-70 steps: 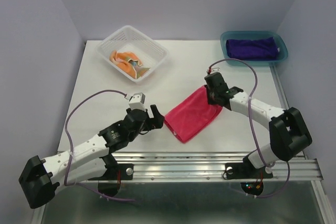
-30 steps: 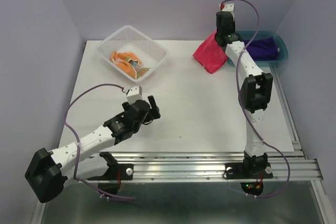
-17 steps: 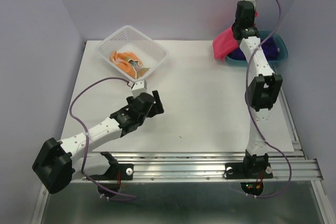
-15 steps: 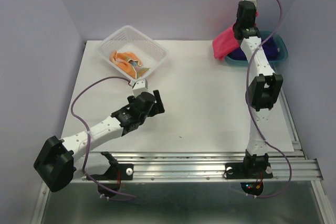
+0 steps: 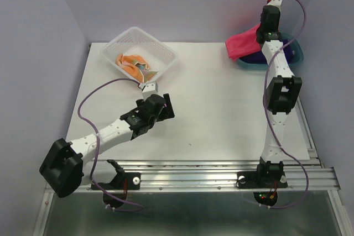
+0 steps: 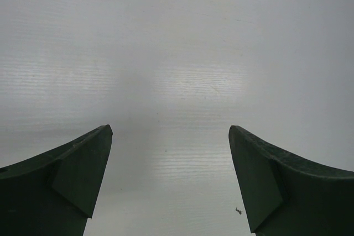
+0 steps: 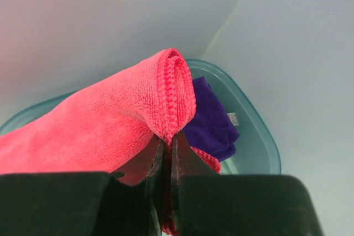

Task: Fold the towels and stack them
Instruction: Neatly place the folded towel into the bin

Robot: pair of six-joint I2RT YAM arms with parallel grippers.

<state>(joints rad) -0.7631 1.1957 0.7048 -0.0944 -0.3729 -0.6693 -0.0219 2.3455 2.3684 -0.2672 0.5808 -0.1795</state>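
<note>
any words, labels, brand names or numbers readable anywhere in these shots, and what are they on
No text can be read in any view.
White tag on the purple towel in the teal tray: too small and blurred to read.
Pink towel and white mesh basket: no print visible.

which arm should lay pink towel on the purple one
Right: the right gripper, shut on the hot pink cloth towel, hangs over the teal plastic tray holding the deep purple towel; the left gripper is open, far away.
</note>
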